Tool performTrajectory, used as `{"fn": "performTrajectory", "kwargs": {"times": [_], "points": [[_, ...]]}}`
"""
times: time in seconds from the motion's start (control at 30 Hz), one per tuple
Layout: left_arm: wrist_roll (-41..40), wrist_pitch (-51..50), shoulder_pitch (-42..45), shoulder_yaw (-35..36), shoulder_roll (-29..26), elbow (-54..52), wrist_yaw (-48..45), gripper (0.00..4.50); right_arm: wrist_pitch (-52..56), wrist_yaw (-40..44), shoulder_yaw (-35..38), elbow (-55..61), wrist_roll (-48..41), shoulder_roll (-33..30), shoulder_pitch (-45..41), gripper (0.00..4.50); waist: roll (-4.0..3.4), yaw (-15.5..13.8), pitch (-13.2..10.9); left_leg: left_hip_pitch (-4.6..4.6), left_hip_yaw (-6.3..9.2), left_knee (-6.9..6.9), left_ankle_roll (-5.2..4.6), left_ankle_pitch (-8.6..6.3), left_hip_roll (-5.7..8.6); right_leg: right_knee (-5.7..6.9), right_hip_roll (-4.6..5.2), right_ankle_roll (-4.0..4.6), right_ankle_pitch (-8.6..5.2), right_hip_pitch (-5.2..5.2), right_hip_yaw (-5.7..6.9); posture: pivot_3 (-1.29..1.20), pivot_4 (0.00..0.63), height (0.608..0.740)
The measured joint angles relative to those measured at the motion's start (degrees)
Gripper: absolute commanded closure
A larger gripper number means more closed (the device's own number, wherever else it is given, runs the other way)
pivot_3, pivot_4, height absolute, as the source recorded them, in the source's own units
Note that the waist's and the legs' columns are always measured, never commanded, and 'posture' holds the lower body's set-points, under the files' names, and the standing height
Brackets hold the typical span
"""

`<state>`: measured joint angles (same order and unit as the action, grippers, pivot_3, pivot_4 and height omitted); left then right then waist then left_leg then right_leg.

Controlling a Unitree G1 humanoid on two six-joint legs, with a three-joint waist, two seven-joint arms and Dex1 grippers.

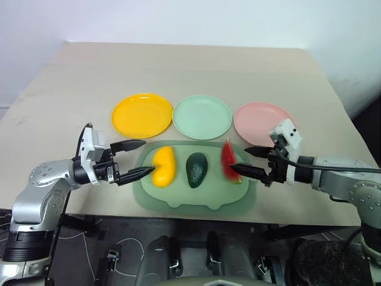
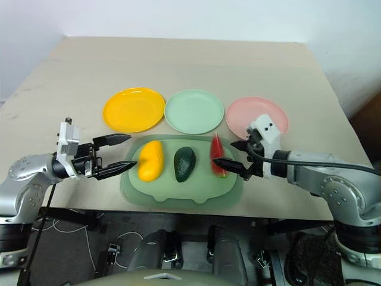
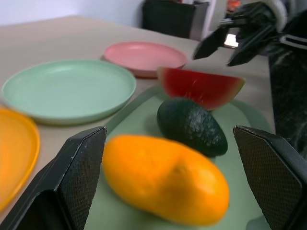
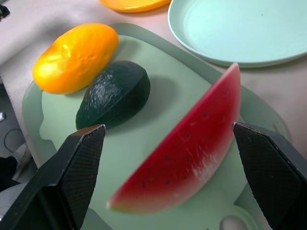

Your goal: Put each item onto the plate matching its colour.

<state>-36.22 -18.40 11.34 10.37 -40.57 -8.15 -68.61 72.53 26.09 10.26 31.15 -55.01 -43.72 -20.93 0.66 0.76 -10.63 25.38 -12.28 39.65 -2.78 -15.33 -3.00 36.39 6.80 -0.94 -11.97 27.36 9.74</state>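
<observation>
On the tray (image 1: 238, 199) you have the mango (image 1: 163, 166), avocado (image 1: 197, 169) and watermelon (image 1: 228, 162). Your left hand (image 1: 136, 159) gapes wide beside the mango, your right hand (image 1: 249, 161) wide beside the watermelon, both empty. Beyond the tray sit the yellow plate (image 1: 141, 114), green plate (image 1: 202, 117) and pink plate (image 1: 259, 121).

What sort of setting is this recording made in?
Probably a lab or test bench, not a real kitchen: a bare beige table against a plain wall, toy fruit on a tray, and cables under the table.
</observation>
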Motion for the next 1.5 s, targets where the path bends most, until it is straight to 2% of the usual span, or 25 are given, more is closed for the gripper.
{"fn": "performTrajectory", "kwargs": {"times": [0.2, 0.3, 0.53, 0.63, 0.77, 0.8, 1.1, 1.23, 1.37, 1.5], "points": [[0.8, 0.4, 0.6, -0.7, 0.6, 1.6, -0.1, 0.06, 5.7, -4.7, -3.5, -1.7, 0.3, 2.6, -4.5, 0.00, 0.00, 0.1, 0.0, 0.03, -0.03, -0.03, 0.01, 0.01, 0.00, 0.01, 0.00, -0.02, 0.02, 0.05, 0.00, 0.00, 0.150, 0.696], [1.1, 1.2, 1.1, -1.1, 1.3, 2.4, -0.1, 0.06, 7.9, -7.3, -6.2, -4.4, 2.3, 4.8, -7.2, 0.00, -0.01, 0.1, 0.0, 0.03, -0.04, -0.02, 0.01, 0.01, 0.00, 0.01, 0.00, -0.01, 0.02, 0.04, 0.00, 0.00, 0.150, 0.696], [2.0, 2.7, 1.1, -1.7, 2.3, 3.5, -0.2, 0.06, 9.7, -9.8, -12.3, -9.1, 8.9, 5.3, -8.9, 0.00, -0.01, 0.1, 0.0, 0.08, -0.05, -0.02, 0.02, 0.01, 0.00, 0.02, 0.00, -0.03, 0.03, 0.09, 0.00, 0.00, 0.150, 0.696], [2.0, 3.1, 0.7, -1.7, 2.3, 3.5, -0.1, 0.00, 9.7, -9.5, -12.5, -9.2, 10.4, 5.4, -9.4, 0.58, -0.02, 0.1, 0.0, 0.06, -0.06, -0.02, 0.02, 0.01, -0.01, 0.03, -0.01, -0.09, 0.06, 0.08, 0.00, 0.00, 0.150, 0.696], [2.0, 3.2, 0.0, -1.7, 2.2, 3.5, -0.2, 0.00, 9.6, -7.7, -13.4, -9.2, 11.4, 5.1, -9.4, 1.93, -0.02, 0.1, 0.0, 0.06, -0.06, -0.03, 0.02, 0.01, 0.00, 0.03, 0.00, -0.08, 0.05, 0.09, 0.00, 0.00, 0.150, 0.696], [2.0, 3.2, 0.0, -1.7, 2.2, 3.5, -0.2, 0.00, 9.5, -7.3, -13.5, -9.0, 11.6, 4.9, -9.4, 2.15, -0.02, 0.1, 0.0, 0.06, -0.05, -0.03, 0.02, 0.01, 0.00, 0.02, 0.00, -0.08, 0.05, 0.09, 0.00, 0.00, 0.150, 0.696], [2.0, 3.8, 0.0, -1.7, 1.7, 4.1, -0.2, 0.00, 9.1, -2.8, -13.6, -7.5, 12.6, 2.1, -9.3, 2.17, -0.02, 0.1, 0.0, 0.08, -0.05, -0.04, 0.02, 0.01, 0.00, 0.00, 0.00, -0.04, 0.02, 0.11, 0.00, 0.00, 0.150, 0.696], [2.0, 3.8, 0.1, -1.6, 1.4, 4.2, -0.1, 0.00, 8.2, -0.6, -11.1, -8.4, 13.0, -0.4, -13.7, 2.17, -0.05, 0.1, 0.0, 0.07, -0.07, -0.04, 0.02, 0.01, 0.00, 0.01, 0.00, -0.03, 0.02, 0.12, -0.01, 0.00, 0.150, 0.696], [2.0, 3.8, 0.0, -1.6, 1.4, 4.2, 0.1, 0.00, 0.8, 2.9, -12.0, -18.4, 18.6, -5.3, -20.4, 2.17, -0.05, 0.1, 0.0, 0.08, -0.09, -0.07, 0.01, 0.01, 0.00, -0.03, 0.00, -0.03, 0.01, 0.14, -0.01, 0.00, 0.150, 0.696], [1.8, 3.5, -0.3, -1.4, 1.3, 3.5, 0.5, 0.00, -7.7, 6.9, -16.5, -33.7, 26.0, -5.6, -25.3, 2.17, -0.05, 0.3, 0.0, 0.10, -0.13, -0.09, 0.02, 0.01, 0.00, -0.01, 0.00, -0.05, 0.03, 0.18, -0.01, 0.00, 0.150, 0.696]]}}
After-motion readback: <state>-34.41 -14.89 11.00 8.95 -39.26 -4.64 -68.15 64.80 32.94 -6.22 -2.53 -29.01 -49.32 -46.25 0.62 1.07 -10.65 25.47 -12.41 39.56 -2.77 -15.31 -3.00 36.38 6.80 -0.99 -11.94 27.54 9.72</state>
